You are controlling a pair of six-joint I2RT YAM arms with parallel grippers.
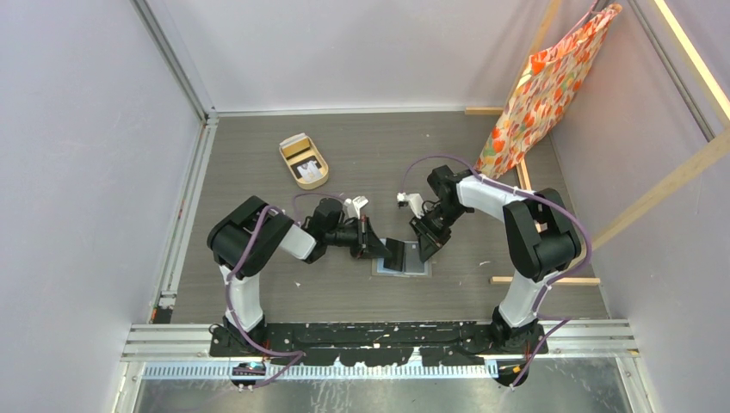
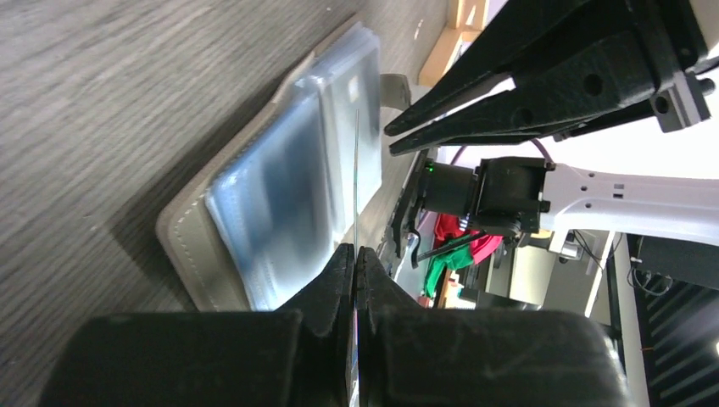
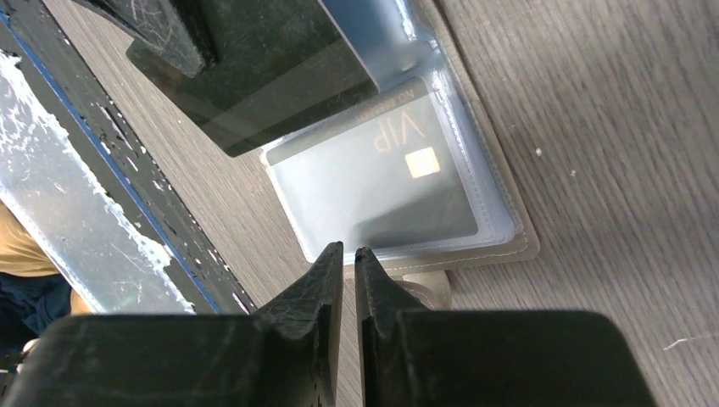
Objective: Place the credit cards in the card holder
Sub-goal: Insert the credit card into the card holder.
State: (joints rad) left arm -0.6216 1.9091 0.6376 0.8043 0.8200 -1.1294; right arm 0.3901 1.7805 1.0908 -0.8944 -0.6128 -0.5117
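Above the open card holder [image 2: 280, 195], left end effector [image 2: 355, 259] pinches a black card [image 3: 254, 76] edge-on; right end effector [image 3: 348, 254] hovers nearly closed, empty.

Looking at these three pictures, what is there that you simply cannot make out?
- Tan tray, top view: its white contents are too small to identify.
- Card holder, top view: partly hidden by both grippers.
- Black card, right wrist view: its upper part is cut off by the frame edge and the left gripper.
- VIP card: small print blurred.

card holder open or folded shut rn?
Open. The card holder lies spread flat on the table, clear sleeves facing up; a VIP card shows inside one.
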